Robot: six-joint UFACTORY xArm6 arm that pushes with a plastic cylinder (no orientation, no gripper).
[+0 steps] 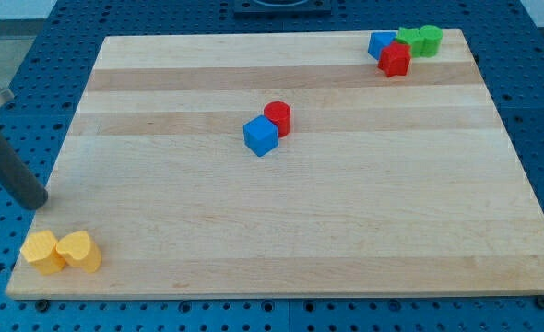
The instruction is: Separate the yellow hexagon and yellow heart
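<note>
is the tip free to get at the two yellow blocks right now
Probably yes. My tip sits just behind the yellow hexagon and yellow heart, with nothing between; the other blocks lie far off.

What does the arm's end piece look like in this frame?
Only a straight, smooth, dark grey rod shows at the view's left edge, ending in my tip, blunt and round. A pale metallic collar sits at its upper end. No cables, markings or claw are visible.

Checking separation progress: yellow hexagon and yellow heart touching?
Touching. The camera view shows the yellow hexagon and yellow heart pressed side by side, no board visible between them.
</note>
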